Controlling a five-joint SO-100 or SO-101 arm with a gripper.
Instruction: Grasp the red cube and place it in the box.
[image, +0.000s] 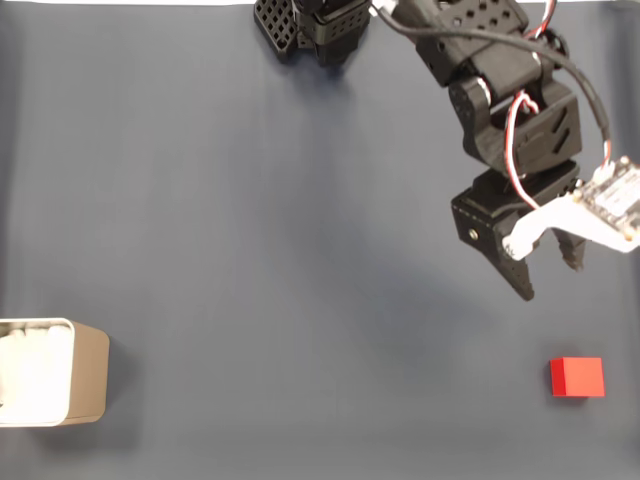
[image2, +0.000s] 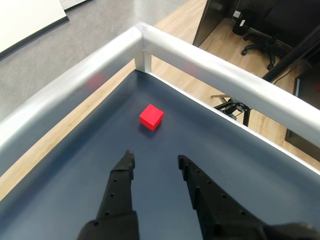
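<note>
Looking down past the wrist, the black claw (image2: 155, 160) hangs just above the counter (image2: 75, 185) with its two fingers parted and nothing between them. That counter wears a smooth dark blue-grey covering, matte and unmarked, showing only soft shadows under the arm. A little ahead of the fingertips, and apart from them, the red cube (image2: 151, 117) sits flat on the covering, one corner turned toward the claw. Beyond the cube, a rounded silver metal rail (image2: 210, 67) runs along two edges of the counter and meets at a corner post. Past the rail, a strip of pale wood flooring (image2: 185, 25) gives way to grey carpet (image2: 100, 25) on the left, and black office furniture with a wheeled chair base (image2: 260, 47) stands at the upper right.

From the fixed view overhead, the arm (image: 500, 90) reaches in from the top edge, red and white wires looping along it, and the claw (image: 548, 278) is spread open on the right side. The red cube (image: 577, 377) lies below it near the lower right corner, clear of the fingers. Well apart, against the left edge, the box (image: 88, 372) rests on the same covering, tan walls and a white inside, partly cut off by the frame.
</note>
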